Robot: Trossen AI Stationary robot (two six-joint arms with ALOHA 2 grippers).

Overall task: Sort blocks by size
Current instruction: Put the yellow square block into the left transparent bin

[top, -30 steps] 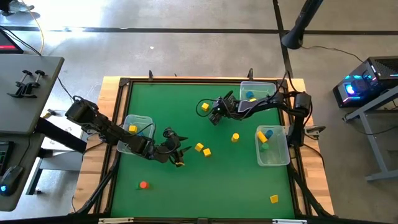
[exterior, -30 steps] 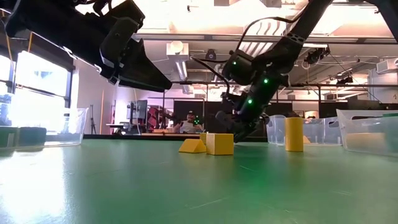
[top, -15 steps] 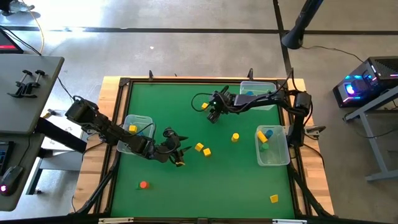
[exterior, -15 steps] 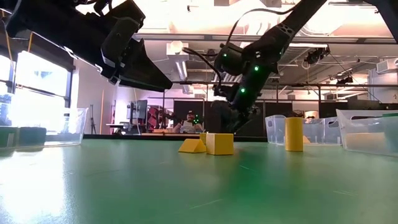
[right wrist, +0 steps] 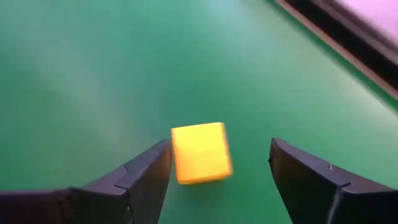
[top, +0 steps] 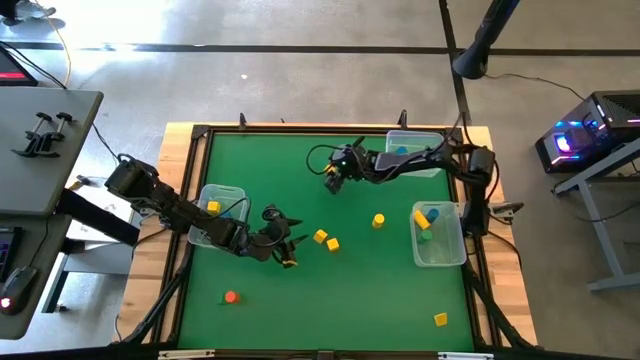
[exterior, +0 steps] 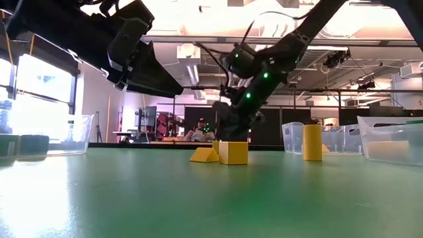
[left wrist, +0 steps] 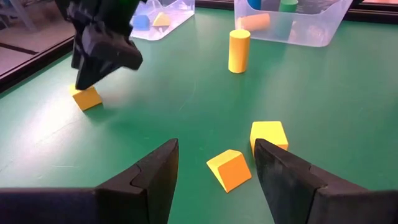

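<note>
A green felt table with a wooden rim, seen from above; no writing can be read anywhere. Three clear plastic bins sit on it: the left bin holds a yellow block, the far right bin a blue one, and the near right bin blue, yellow and green pieces. The left gripper hovers with fingers wide apart and empty, just before a yellow wedge block and a yellow cube. The right gripper, also spread wide and empty, straddles a small yellow cube without touching it. Loose on the felt are a yellow cylinder, an orange-red piece and another yellow block.
</note>
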